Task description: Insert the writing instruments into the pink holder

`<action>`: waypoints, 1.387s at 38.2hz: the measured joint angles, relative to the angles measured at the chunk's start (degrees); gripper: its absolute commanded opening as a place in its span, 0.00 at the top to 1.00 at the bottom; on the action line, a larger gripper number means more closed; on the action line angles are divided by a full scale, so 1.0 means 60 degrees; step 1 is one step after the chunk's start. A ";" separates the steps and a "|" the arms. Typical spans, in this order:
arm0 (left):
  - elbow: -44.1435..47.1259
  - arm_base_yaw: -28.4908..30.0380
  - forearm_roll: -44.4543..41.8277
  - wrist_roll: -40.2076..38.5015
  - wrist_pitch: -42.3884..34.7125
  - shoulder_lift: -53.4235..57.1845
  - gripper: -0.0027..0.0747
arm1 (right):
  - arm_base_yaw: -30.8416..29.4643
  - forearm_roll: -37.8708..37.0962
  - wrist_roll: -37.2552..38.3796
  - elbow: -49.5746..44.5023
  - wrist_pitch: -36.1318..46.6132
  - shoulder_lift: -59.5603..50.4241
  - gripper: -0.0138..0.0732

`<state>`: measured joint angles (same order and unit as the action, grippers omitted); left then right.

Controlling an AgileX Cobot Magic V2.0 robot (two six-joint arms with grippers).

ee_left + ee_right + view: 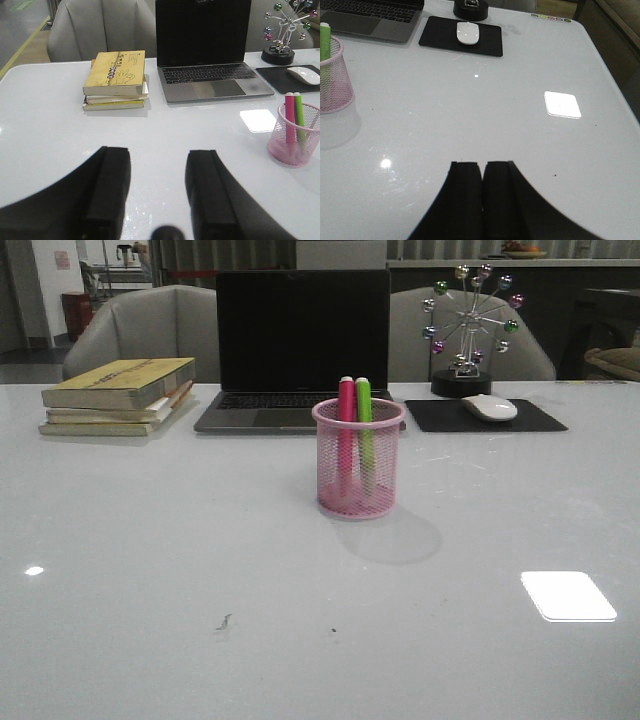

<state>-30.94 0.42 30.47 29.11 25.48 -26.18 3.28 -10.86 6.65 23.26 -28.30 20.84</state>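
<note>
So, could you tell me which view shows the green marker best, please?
The front view: the green marker stands centred in the pink holder. The left wrist view shows it small at the edge; the right wrist view shows only part.

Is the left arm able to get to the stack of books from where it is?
Probably yes. The open left pincer faces the books with only bare table between them, and nothing blocks the way.

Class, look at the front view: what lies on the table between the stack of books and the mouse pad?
In the front view, the open laptop sits between the stack of books and the mouse pad.
</note>
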 measured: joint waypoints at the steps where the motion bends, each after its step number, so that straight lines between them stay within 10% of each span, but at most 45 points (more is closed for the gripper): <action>1: 0.0000 0.0000 0.0000 0.0000 0.0000 0.0000 0.51 | 0.0000 0.0000 0.0000 0.0000 0.0000 0.0000 0.79; 53: 0.0000 0.0000 -0.0015 0.0000 0.0000 0.0015 0.51 | 0.0000 0.2370 -0.0777 -0.4165 0.3254 -0.3568 0.79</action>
<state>-30.94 0.42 30.38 29.11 25.48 -26.09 3.28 3.37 1.99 -1.73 -8.78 -0.57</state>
